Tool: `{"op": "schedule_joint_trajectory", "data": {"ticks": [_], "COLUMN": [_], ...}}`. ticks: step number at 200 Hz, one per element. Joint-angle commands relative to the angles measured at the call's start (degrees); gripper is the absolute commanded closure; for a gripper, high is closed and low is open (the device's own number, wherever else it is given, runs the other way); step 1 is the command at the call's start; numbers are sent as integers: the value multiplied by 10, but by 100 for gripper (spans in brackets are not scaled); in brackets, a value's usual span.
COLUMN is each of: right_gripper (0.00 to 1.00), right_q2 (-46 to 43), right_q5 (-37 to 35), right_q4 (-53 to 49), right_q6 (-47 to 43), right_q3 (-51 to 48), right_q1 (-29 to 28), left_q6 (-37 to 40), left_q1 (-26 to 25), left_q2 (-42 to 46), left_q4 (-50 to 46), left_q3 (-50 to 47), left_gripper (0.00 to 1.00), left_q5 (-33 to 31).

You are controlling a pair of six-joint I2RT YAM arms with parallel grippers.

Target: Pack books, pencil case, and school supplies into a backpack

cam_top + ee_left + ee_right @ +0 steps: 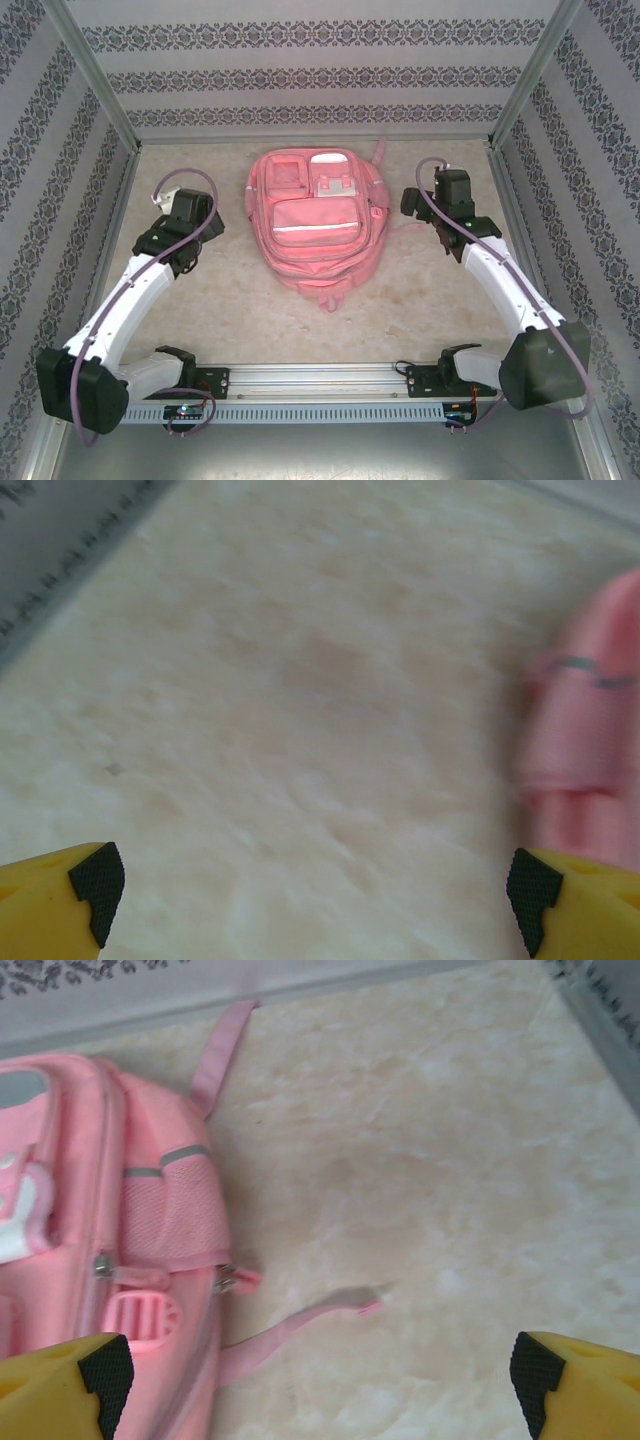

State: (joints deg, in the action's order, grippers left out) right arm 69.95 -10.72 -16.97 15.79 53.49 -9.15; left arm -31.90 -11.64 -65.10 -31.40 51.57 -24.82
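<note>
Top external – the backpack (312, 225) lies flat on the table (230, 310), front pockets up, between the two arms; whether its main zip is shut I cannot tell. Left wrist: the left gripper (315, 890) stands wide open, nothing held, near the bag's side but apart from it. Right wrist: the right gripper (320, 1375) is equally wide and empty. Any next grip, I judge, should pin the fabric on one side while the other gripper works the zip pull (238, 1278) – the loose strap (300, 1325) trailing across the table could snag.

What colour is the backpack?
The backpack is pink, clearest in the top external view.
</note>
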Motion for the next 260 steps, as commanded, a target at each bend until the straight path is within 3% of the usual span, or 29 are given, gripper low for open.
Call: {"op": "schedule_joint_trajectory", "data": {"ticks": [1, 27, 60, 76, 105, 140, 164, 184, 195, 260], "right_gripper": [2, 2, 2, 2, 2, 2, 2, 2, 2, 2], "right_q2": [-11, -15, 21, 61, 109, 131, 183, 163, 172, 165], "right_q5": [-31, -79, -111, -113, -65, -10, 10, 15, 13, 19], "right_q4": [85, 183, 343, 426, 519, 620, 754, 698, 719, 702], "right_q6": [-82, -108, -144, -159, -163, -158, -149, -150, -148, -147], "right_q3": [-71, -150, -228, -247, -254, -298, -334, -325, -328, -324], "right_q1": [2, 7, 11, 15, 22, 43, 56, 56, 56, 58], "left_q6": [141, 157, 200, 230, 257, 307, 309, 319, 316, 317], "left_q1": [42, 88, 94, 94, 100, 100, 112, 120, 119, 119], "left_q2": [-38, -137, -228, -246, -250, -225, -227, -250, -241, -244], "left_q4": [193, 263, 425, 530, 571, 709, 732, 813, 773, 788], "left_q3": [-69, -79, -110, -140, -154, -240, -253, -284, -274, -277], "left_gripper": [1, 1, 1, 1, 1, 1, 1, 0, 0, 0], "left_q5": [-74, -79, -57, -23, 62, 180, 226, 265, 261, 261]}}
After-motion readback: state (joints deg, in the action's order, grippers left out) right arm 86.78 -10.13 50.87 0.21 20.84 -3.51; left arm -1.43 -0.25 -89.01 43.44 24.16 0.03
